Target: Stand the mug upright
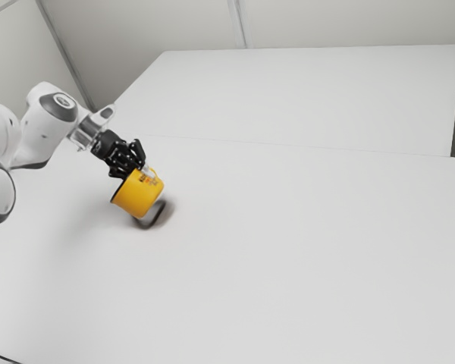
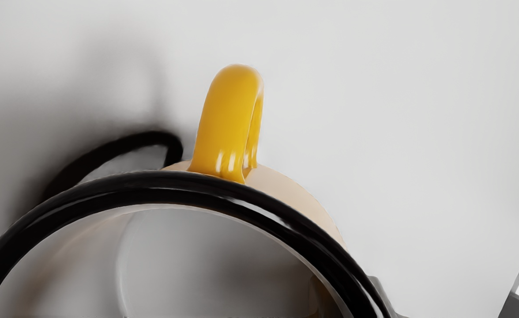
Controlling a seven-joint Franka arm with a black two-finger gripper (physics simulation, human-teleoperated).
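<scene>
One white, smooth-shelled arm (image 1: 39, 135) reached in from the exterior view's left, its hand angled downward toward the exterior view's right. Whether the one black tool (image 1: 140, 165) was spread or closed could not be told. At its end was one glossy yellow mug (image 1: 139, 196), tilted, with one round black rim (image 2: 167, 181) and one looped handle (image 2: 228, 119). Beyond extended the smooth white surface (image 1: 303, 250), then pale, flat walls (image 1: 174, 26).

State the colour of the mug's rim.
The rim is black; it shows best in the wrist view.
</scene>
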